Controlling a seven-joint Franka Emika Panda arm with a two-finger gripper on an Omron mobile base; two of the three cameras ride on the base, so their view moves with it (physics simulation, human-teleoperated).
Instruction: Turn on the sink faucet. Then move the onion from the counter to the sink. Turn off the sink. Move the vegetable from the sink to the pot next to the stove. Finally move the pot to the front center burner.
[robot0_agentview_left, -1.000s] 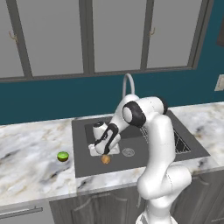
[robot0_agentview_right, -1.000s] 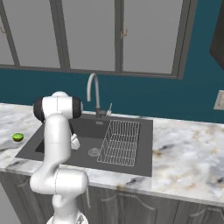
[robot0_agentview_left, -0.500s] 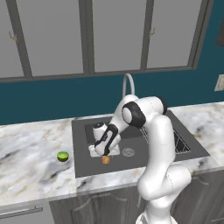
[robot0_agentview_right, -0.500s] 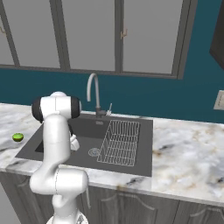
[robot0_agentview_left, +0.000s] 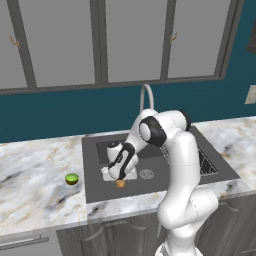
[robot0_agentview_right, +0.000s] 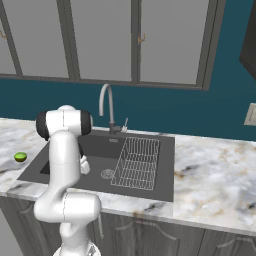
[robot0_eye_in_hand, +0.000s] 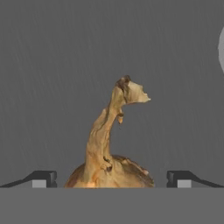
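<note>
White arm w/ dark joints reaches down into the large dark grey rectangular sink (robot0_agentview_left: 95, 185). Its two-finger gripper (robot0_agentview_left: 119, 177) hangs low over the basin floor, jaws spread wide apart, nothing clamped between them.

Hand view: small tan-brown onion bulb w/ thin tapering stalk (robot0_eye_in_hand: 109, 168) sits between the two dark fingertips (robot0_eye_in_hand: 41, 178), one tip at 9 o'clock of the bulb, the other at 3 o'clock. Clear gap of grey basin floor each side, so neither tip touches it. Stalk rises from the bulb toward 12 o'clock and bends over to about 1 o'clock at its end.

Left base view: onion (robot0_agentview_left: 120, 183) lies on the sink floor just at 6 o'clock of the gripper, near the front wall of the basin. Round metal drain (robot0_agentview_left: 146, 174) is near, at 3 o'clock of the gripper. Cannot tell from this view if gripper touches the bulb.

Tall slim silver gooseneck faucet (robot0_agentview_right: 106, 106) stands at the back rim of the sink, spout arched over the basin; no water visible. Wire rack (robot0_agentview_right: 136, 162) fills the right part of the basin, at 3 o'clock of the drain (robot0_agentview_right: 107, 174).

Small halved green kiwi (robot0_agentview_left: 72, 179) rests on the white-grey marble counter (robot0_agentview_left: 35, 175) at 9 o'clock of the sink, well apart from the gripper.
</note>
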